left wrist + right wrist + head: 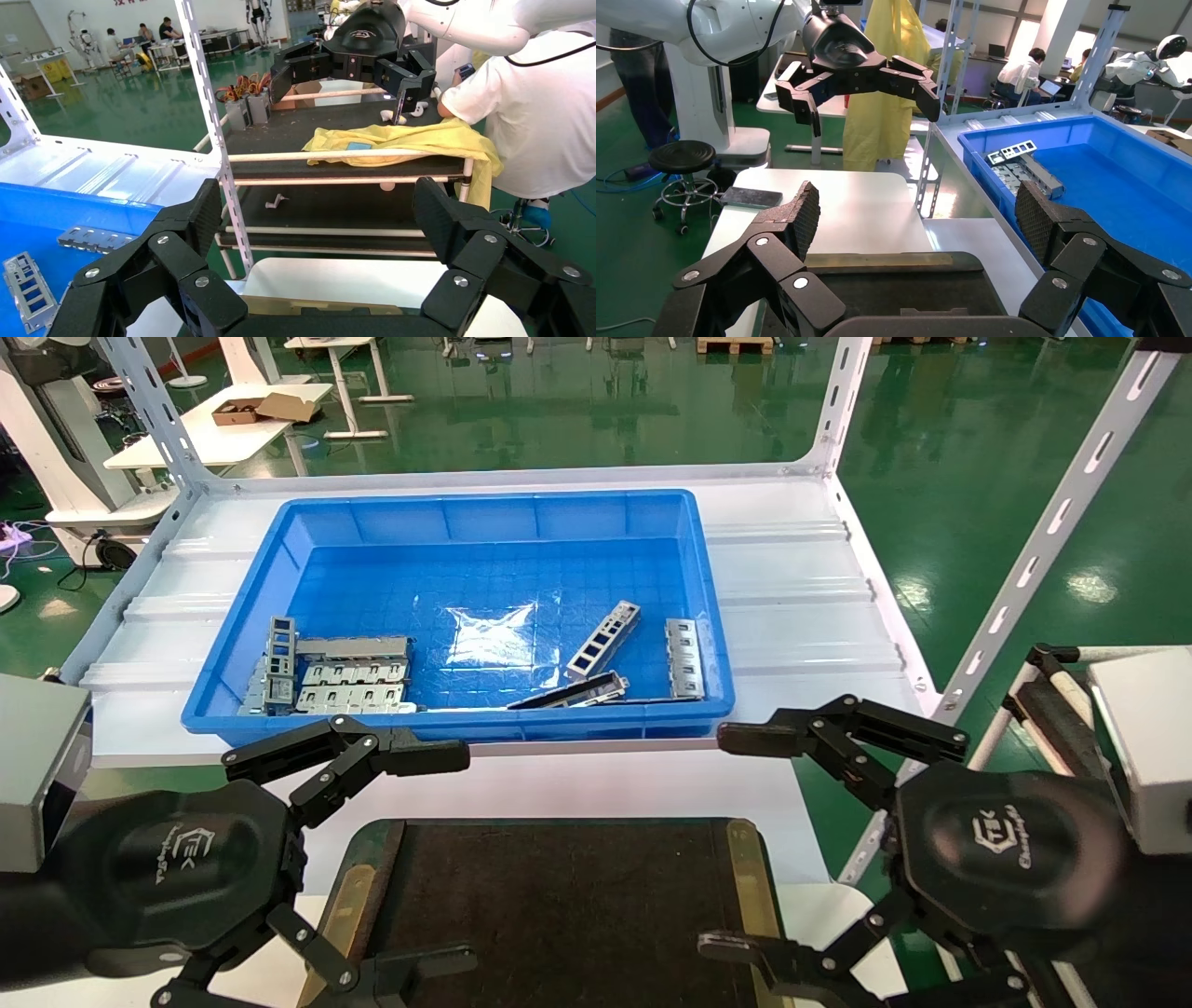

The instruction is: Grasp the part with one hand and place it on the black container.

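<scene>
The part [603, 638], a slim silver-grey strip with a row of rectangular cutouts, lies at an angle on the floor of the blue bin [233, 617], right of centre. A similar strip [684, 658] lies by the bin's right wall. The black container [559, 896], a flat matte tray with brass edges, sits in front of the bin and is bare. My left gripper [452, 859] is open and empty over the tray's left edge. My right gripper [728, 842] is open and empty over its right edge. Each wrist view shows its own gripper open, left [320, 214] and right [916, 217].
Several wider grey brackets [345, 677] are stacked in the bin's front left. A dark strip [568, 693] lies edge-on by the front wall. White slotted rack posts [1052, 523] stand right of the shelf. A cart with a yellow cloth [393, 144] is to the right.
</scene>
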Robot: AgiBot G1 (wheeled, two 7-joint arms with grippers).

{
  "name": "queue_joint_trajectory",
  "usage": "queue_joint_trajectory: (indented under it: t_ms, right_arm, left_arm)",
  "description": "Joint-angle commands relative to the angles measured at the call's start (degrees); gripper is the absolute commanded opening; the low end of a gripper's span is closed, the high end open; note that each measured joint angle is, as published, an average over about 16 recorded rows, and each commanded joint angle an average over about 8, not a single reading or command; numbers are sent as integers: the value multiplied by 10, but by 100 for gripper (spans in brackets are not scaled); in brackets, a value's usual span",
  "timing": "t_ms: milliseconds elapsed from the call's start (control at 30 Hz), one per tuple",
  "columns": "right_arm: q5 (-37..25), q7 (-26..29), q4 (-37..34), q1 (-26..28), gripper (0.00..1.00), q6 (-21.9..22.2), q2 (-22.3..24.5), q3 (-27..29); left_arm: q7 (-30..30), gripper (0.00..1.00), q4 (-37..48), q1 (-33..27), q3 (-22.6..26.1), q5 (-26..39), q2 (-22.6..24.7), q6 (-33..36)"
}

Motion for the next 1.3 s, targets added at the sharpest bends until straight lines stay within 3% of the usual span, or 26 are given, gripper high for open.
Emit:
queue_joint_trajectory:
  t_ms: [33,1300]
  right_arm:
    - [0,0,0,0,100,0,0,0]
    - [0,0,0,0,100,0,0,0]
  left_arm:
    - [0,100,0,0,0,0,0,0]
    - [0,100,0,0,0,0,0,0]
